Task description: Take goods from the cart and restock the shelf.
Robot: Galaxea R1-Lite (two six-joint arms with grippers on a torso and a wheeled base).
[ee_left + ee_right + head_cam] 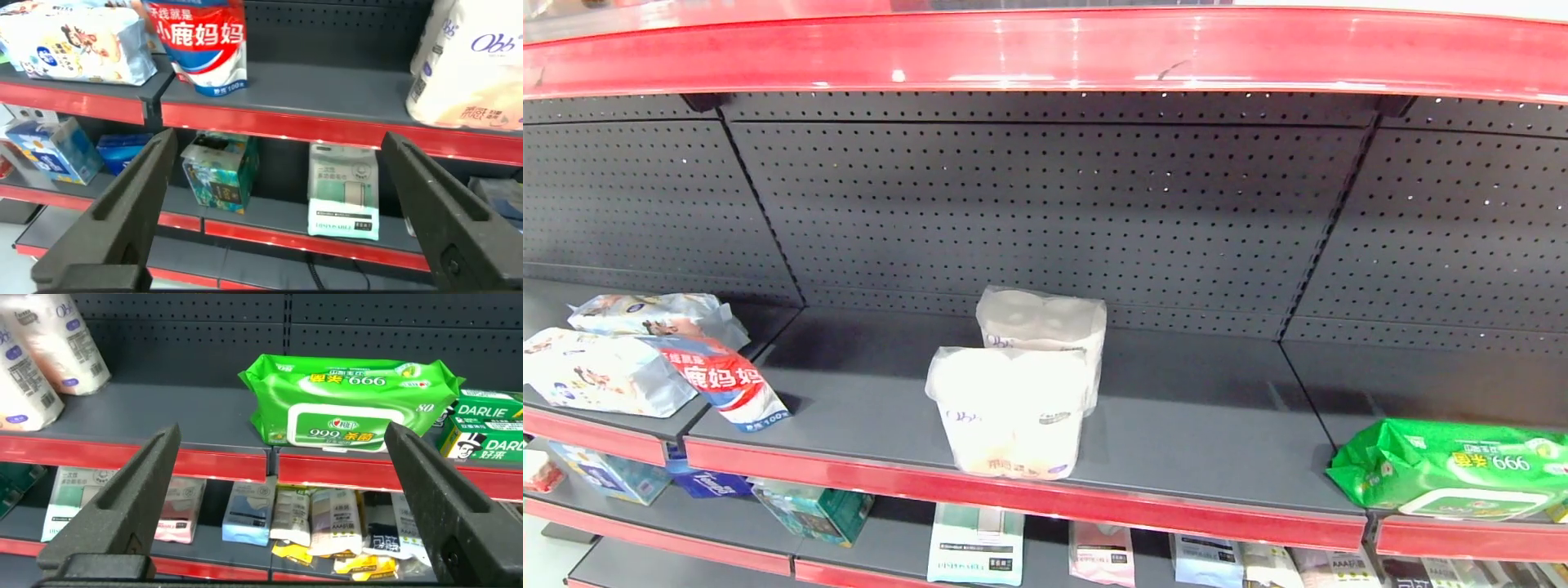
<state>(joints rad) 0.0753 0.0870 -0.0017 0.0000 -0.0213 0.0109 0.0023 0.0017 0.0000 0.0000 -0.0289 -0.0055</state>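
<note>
Left wrist view has the left pincer (274,143) spread wide, holding nothing; the right pincer (282,429) gapes equally wide and empty before the green wipes pack (351,404). On the grey shelf (1192,425), a roll-paper pack (1013,412) stands at the front edge, with a second pack (1045,318) just behind it at 12 o'clock. The green wipes pack lies at 3 o'clock and a red-and-white pouch (727,384) at 9 o'clock.
</note>
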